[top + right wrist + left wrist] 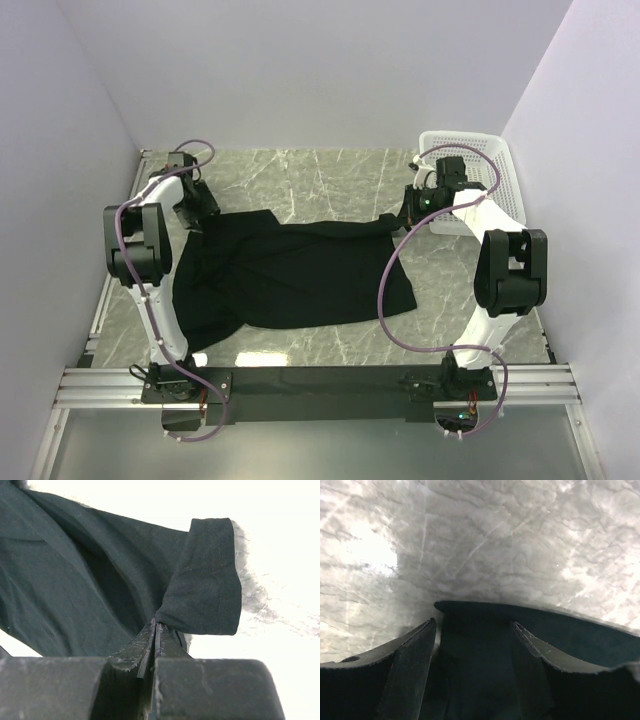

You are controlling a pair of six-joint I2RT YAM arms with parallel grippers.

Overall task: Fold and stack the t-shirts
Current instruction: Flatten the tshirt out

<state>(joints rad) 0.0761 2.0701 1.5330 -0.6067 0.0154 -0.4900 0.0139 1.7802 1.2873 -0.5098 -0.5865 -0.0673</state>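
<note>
A black t-shirt [290, 275] lies spread across the middle of the marble bench [330, 175], rumpled along its left side and not yet folded. The two arms reach to its far edge. The step in hand looks like the opening one: taking hold of the garment's upper corners to pull it flat or make a first fold.

The right gripper [404, 216], at the shirt's upper right corner, is clamped tight on the cloth. Its wrist view shows the jaws pressed together on a pinch of fabric, with a hemmed sleeve [210, 575] curling up just beyond them.

The left gripper [198, 218], at the upper left corner, is a different matter. Its fingers [412, 665] stand well apart, with dark fabric lying between them and pale marble beyond. It straddles the shirt's edge without gripping it.

The next move, by the look of it, calls for the left gripper to close on that edge so both corners can be carried together toward the near hem. A white perforated basket [490, 160] waits at the upper right of the overhead frame.
</note>
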